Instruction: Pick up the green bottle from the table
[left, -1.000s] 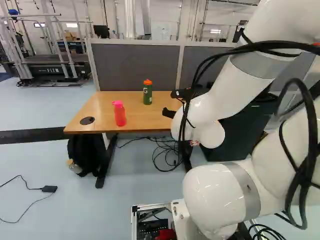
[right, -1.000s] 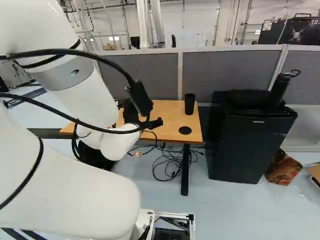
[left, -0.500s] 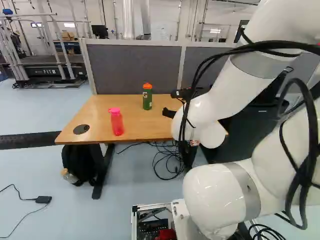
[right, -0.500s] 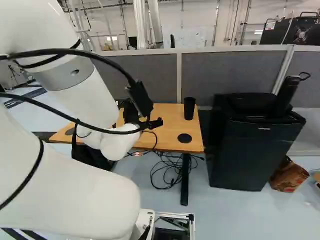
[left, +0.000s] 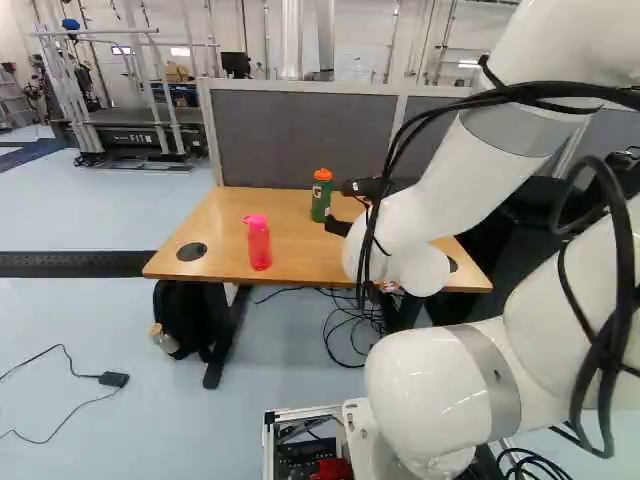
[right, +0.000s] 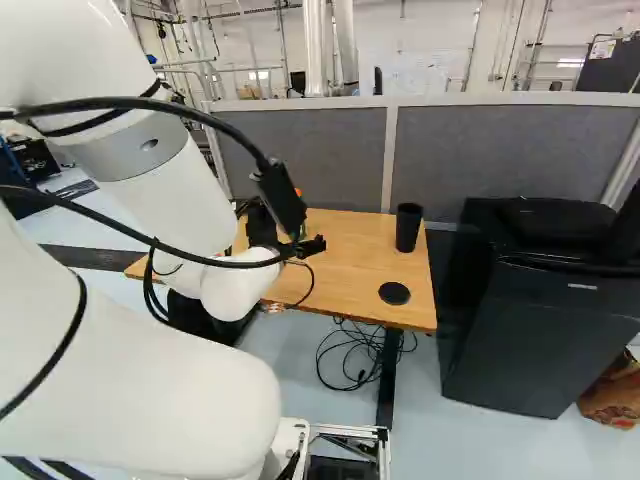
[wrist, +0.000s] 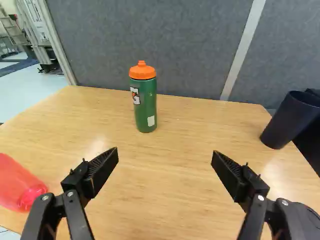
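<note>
Grey partition (left: 300, 135), pale blue floor (left: 100, 215), white wall (right: 430, 30) beyond.

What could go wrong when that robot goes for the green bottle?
The green bottle stands tall and narrow, off-center ahead of the open end effector, so one finger might tip it over. The pink bottle is near the table's front edge; a sideways swing could knock it off. The gray divider rises behind the green bottle, so overshooting might hit it.
</note>
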